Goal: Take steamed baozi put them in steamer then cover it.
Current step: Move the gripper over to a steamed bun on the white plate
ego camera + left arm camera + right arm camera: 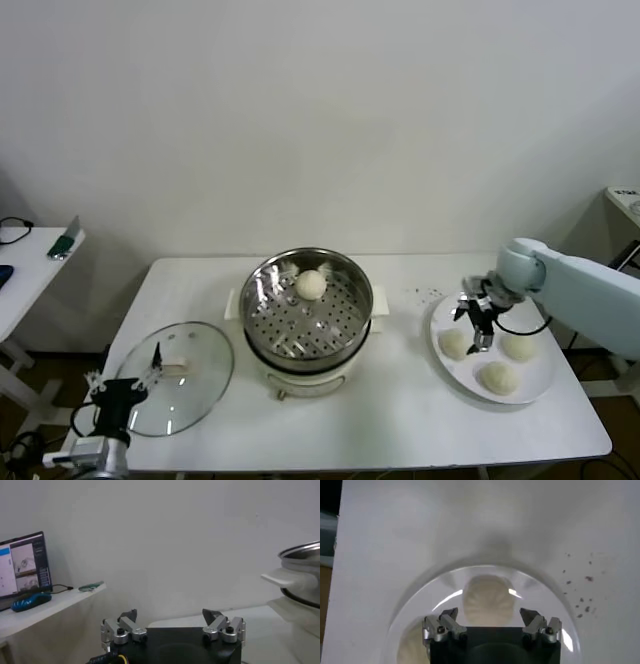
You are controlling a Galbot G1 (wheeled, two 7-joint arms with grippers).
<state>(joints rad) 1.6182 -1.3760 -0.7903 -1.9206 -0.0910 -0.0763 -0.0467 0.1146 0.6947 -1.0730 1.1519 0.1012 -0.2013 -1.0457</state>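
The right gripper (478, 322) hangs over the white plate (530, 388) at the right end of the table (400, 420), its fingers (449, 616) spread apart and holding nothing; in the right wrist view one steamed baozi (488, 600) lies directly below the gap between the open fingertips, not touched by either. In the head view that bun (455, 343) sits just under the gripper, with two more baozi on the same plate: one (518, 346) beside it on the far side of the gripper from the steamer, and one (498, 377) nearer the table's front edge. The fourth baozi (311, 284) already rests on the perforated floor of the steamer (345, 330), which stands uncovered at the middle of the table, well apart from the right gripper toward the robot's left. The glass lid (195, 375) lies flat on the table to the left of the steamer, and the left gripper (125, 390) is parked at the lid's outer edge, its fingers (127, 616) also spread wide and empty
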